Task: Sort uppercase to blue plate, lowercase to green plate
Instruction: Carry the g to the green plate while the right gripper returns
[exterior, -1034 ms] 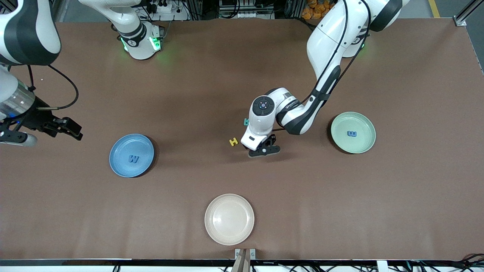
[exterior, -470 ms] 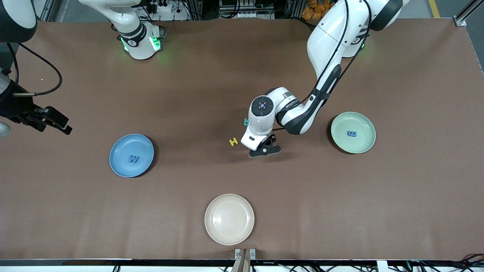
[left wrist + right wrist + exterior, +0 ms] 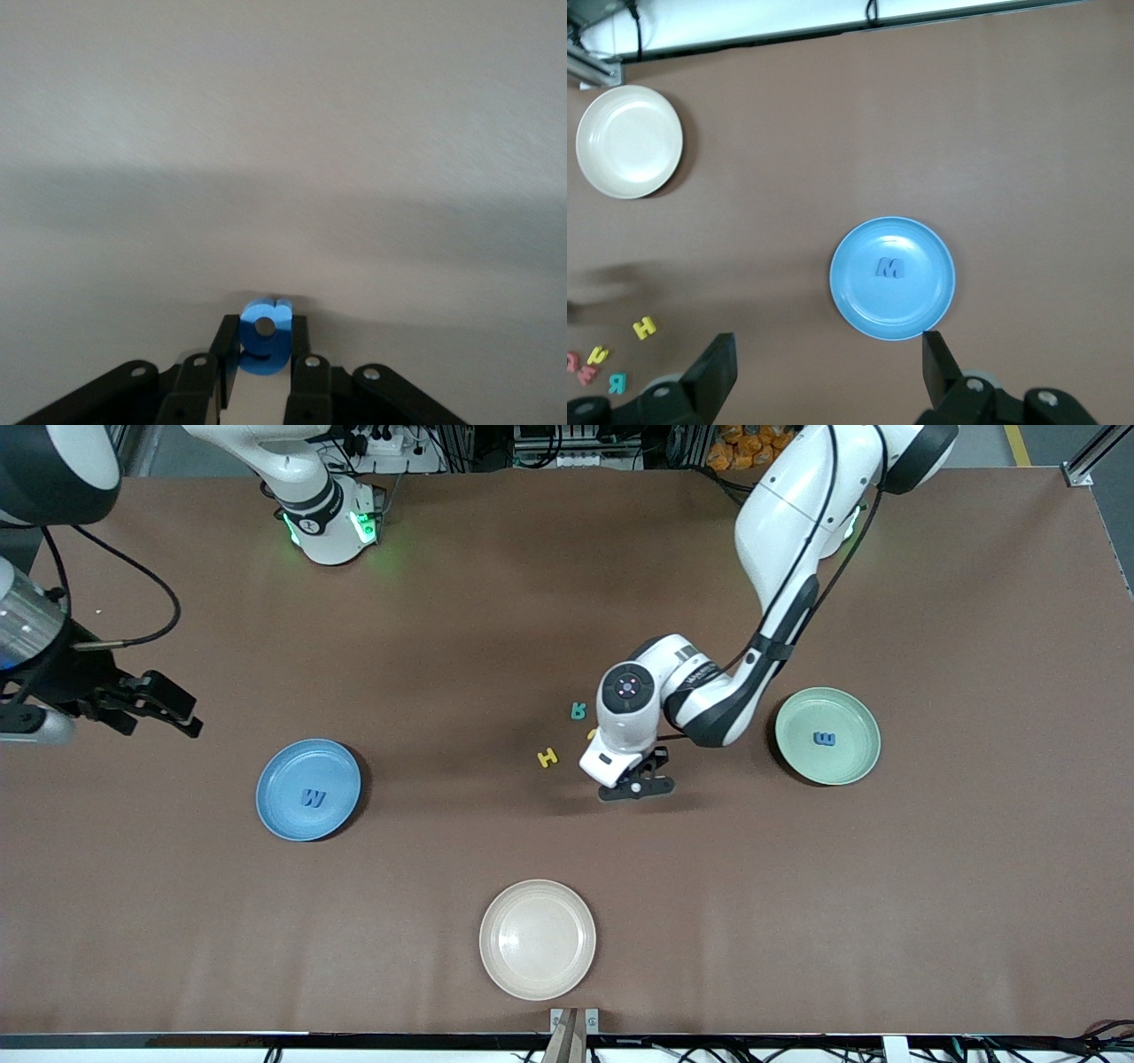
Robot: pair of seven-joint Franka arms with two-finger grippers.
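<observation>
My left gripper (image 3: 263,376) pinches the rounded blue foam g (image 3: 264,335), long axis along my fingers. My right gripper (image 3: 828,372), jaws spread and empty, hangs over the table beside the smooth round blue plate (image 3: 859,305).

White arms with black joint bands, green-lit bases, black cables, and black pincers with silver screws

Brown table (image 3: 930,921) and what is laid on it
Three plates are set out: blue plate (image 3: 275,815), green plate (image 3: 855,766), cream plate (image 3: 537,939); yellow H (image 3: 547,758) and teal R (image 3: 578,710) lie mid-table.
</observation>
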